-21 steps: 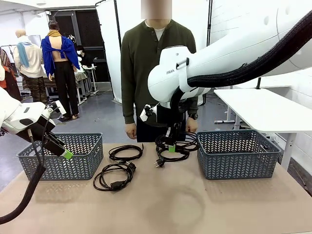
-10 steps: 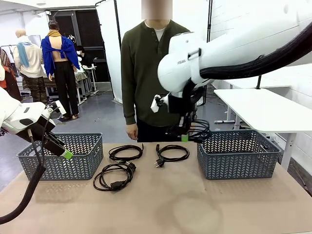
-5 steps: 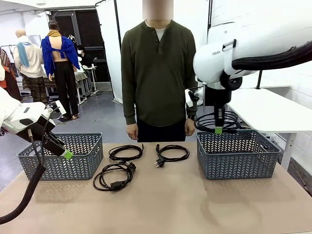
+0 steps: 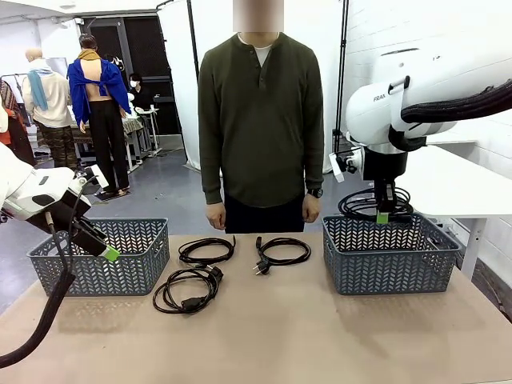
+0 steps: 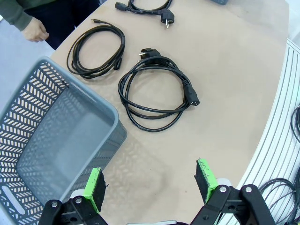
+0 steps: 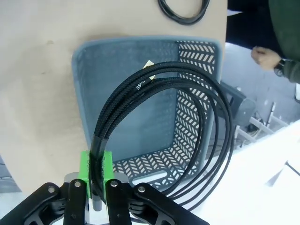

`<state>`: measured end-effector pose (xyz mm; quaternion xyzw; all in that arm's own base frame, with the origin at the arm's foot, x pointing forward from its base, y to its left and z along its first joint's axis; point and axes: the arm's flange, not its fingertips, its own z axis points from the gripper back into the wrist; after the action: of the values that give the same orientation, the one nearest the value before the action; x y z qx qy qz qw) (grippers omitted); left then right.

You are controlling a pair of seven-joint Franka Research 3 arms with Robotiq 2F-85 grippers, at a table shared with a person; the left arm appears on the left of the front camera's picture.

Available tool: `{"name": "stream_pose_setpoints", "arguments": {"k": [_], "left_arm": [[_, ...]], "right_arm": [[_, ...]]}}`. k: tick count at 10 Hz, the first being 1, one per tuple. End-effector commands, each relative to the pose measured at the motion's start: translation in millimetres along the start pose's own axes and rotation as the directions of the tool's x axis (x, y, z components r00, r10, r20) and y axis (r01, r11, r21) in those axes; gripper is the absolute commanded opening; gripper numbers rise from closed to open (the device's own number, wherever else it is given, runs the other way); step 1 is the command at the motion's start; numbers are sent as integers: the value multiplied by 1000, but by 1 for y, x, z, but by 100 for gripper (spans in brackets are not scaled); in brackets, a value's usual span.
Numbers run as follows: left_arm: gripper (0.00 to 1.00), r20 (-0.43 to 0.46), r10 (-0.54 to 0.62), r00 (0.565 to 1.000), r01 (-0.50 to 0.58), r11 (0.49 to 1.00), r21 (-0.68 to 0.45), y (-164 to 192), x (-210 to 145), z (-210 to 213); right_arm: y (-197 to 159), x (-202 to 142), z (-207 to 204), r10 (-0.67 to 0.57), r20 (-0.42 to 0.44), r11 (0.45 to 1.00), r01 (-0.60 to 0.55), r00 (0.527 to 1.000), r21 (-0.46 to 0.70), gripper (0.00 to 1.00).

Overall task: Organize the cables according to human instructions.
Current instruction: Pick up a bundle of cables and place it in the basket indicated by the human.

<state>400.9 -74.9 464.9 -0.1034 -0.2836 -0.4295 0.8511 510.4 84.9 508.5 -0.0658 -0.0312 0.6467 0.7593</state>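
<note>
My right gripper [image 4: 383, 216] is shut on a looped black cable [image 4: 370, 203] and holds it in the air above the right grey basket [image 4: 390, 254]. In the right wrist view the cable [image 6: 154, 112] hangs from the pinched green pads [image 6: 84, 166] over that basket [image 6: 136, 103]. Three more cables lie on the table: one [image 4: 206, 250] at the far middle, one [image 4: 282, 250] to its right, one [image 4: 188, 289] nearer me. My left gripper [image 5: 150, 183] is open with nothing in it, beside the left basket [image 5: 51, 140]. The human [image 4: 260, 120] stands behind the table, hands down.
The left grey basket [image 4: 102, 256] sits at the table's left side, with my left arm [image 4: 48, 204] hovering over it. A white table [image 4: 448, 180] stands behind the right basket. The near half of the brown tabletop [image 4: 264, 344] is bare.
My right arm has carried its cable from above the table's far middle rightward and now holds it over the right basket. The left arm and the three lying cables have not moved.
</note>
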Motion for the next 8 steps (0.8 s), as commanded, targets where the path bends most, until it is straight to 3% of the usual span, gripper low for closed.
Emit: {"name": "stream_pose_setpoints", "arguments": {"k": [1,6,8], "left_arm": [[100,16,7,1000,-7,1000,-14,2,-1,0],[100,16,7,1000,-7,1000,-14,2,-1,0],[100,16,7,1000,-7,1000,-14,2,-1,0]], "right_arm": [[3,3,5,-15,-3,1000,15,1000,-2,0],[1,3,2,1,0,1000,-1,1000,-3,0],[-8,-2,-9,38,-35,999,-38,999,-21,0]]}}
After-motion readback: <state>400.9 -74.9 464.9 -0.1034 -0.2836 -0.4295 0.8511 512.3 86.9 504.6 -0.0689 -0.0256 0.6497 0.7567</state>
